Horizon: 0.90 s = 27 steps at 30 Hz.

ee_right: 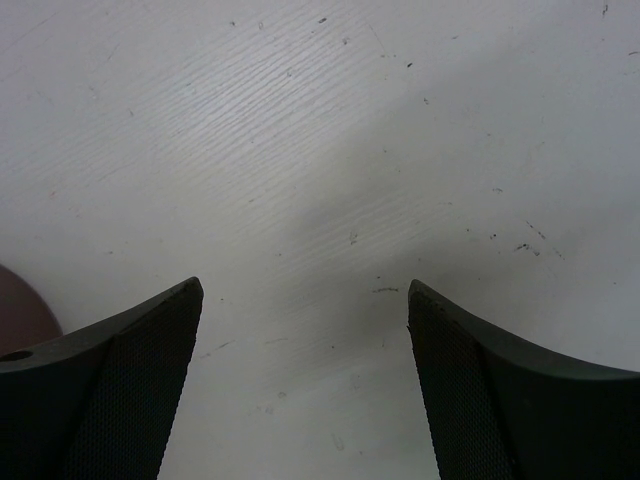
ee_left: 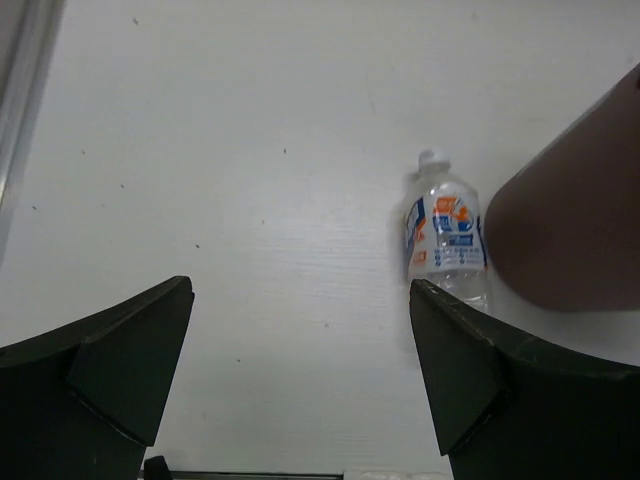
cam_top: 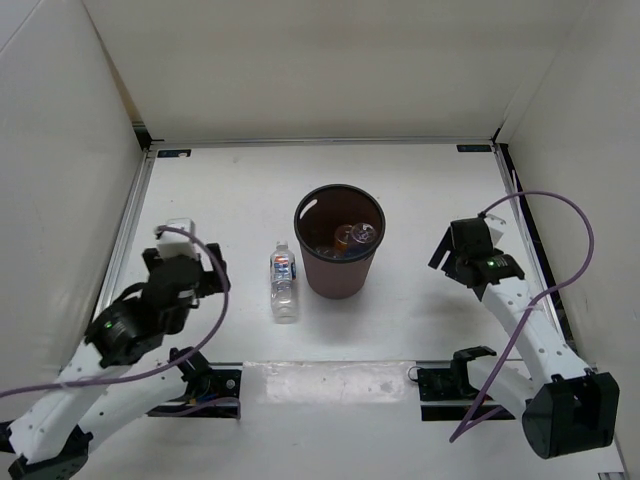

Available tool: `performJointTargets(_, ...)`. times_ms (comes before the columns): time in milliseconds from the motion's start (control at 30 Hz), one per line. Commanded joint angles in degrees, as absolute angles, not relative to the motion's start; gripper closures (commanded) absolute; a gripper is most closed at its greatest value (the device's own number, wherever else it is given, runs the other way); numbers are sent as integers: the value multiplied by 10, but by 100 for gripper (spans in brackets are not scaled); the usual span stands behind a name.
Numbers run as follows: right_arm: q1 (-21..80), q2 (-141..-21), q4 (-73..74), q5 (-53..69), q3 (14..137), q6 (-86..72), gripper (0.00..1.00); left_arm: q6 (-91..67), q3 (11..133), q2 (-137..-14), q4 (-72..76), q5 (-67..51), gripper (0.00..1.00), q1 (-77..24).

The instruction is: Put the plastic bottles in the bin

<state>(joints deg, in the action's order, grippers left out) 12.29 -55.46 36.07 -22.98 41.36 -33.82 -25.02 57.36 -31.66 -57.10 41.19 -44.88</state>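
Observation:
The dark maroon bin [cam_top: 338, 280] stands upright at the table's middle. Inside it I see an orange bottle [cam_top: 345, 237] and a clear bottle [cam_top: 363, 235]; whatever else it holds is hidden. A clear bottle with a blue-white label [cam_top: 284, 282] lies on the table just left of the bin, cap pointing away. My left gripper [cam_top: 187, 262] is open and empty, left of that bottle. In the left wrist view the gripper [ee_left: 300, 290] faces bare table, with the bottle [ee_left: 447, 235] and bin [ee_left: 570, 220] ahead right. My right gripper [cam_top: 455, 255] is open and empty right of the bin, over bare table [ee_right: 303, 288].
White walls enclose the table on three sides. A metal rail [cam_top: 135, 220] runs along the left edge and another along the right [cam_top: 520, 220]. Purple cables loop from both arms. The bin's edge [ee_right: 20, 312] shows at the left of the right wrist view.

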Motion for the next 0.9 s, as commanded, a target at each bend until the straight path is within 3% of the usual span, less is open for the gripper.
performJointTargets(0,145,-566,361,-266,447,-345,15,-320,537,-344,-551,382,0,-453)
performJointTargets(300,165,-585,371,-289,459,-350,15,-331,479,-490,-458,337,0,-451)
performJointTargets(500,172,-585,371,-293,460,-349,15,-332,407,-503,-318,229,0,-449)
performJointTargets(867,175,-584,371,-293,460,-349,15,-318,395,-558,-258,158,0,-420)
